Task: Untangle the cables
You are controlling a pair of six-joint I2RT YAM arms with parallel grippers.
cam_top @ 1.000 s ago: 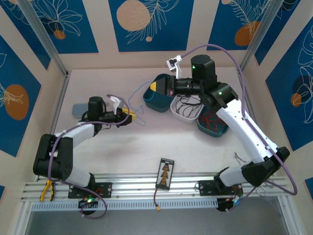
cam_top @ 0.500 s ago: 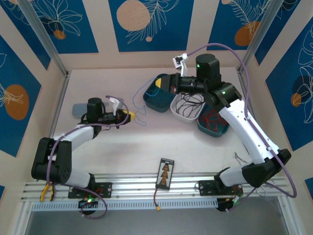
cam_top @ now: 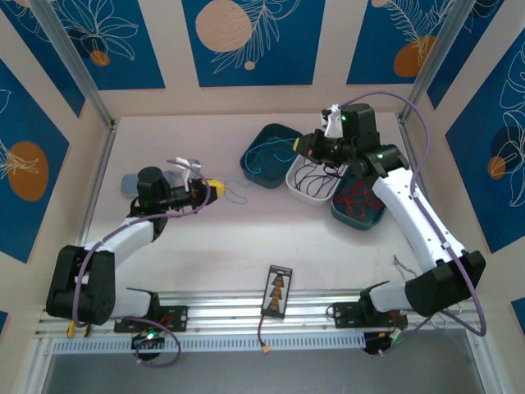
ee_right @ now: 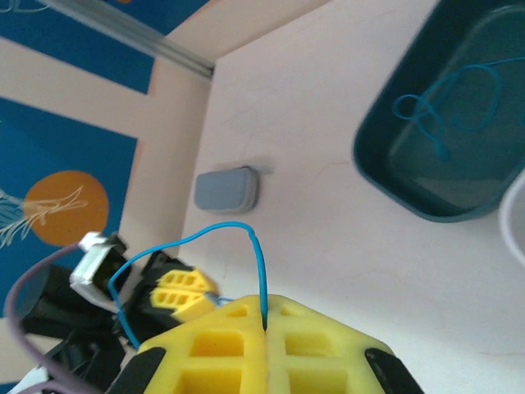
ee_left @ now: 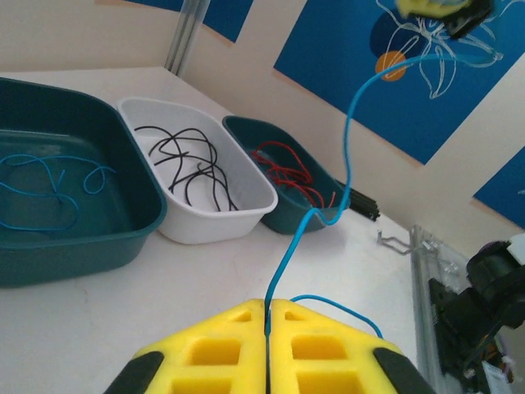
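Clamped shut, the left gripper (ee_left: 267,318) and right gripper (ee_right: 264,324) share one limp, featherlight blue cable (ee_left: 289,254), seemingly best pinched near its ends.

The left fingers (cam_top: 213,190), yellow and pressed together, sit high over the tabletop (cam_top: 246,238) left of centre, with a thin blue cable (cam_top: 235,194) looping just beside their tips. The right fingers (cam_top: 300,146) hang over the edge of a teal tray (cam_top: 246,168) holding blue cables (cam_top: 264,156). Beside it lie a white tray (cam_top: 308,199) of black cables (cam_top: 316,176) and a second teal tray (cam_top: 361,226) of red cables (cam_top: 354,197). A grey pad (cam_top: 131,182) rests by the left arm.
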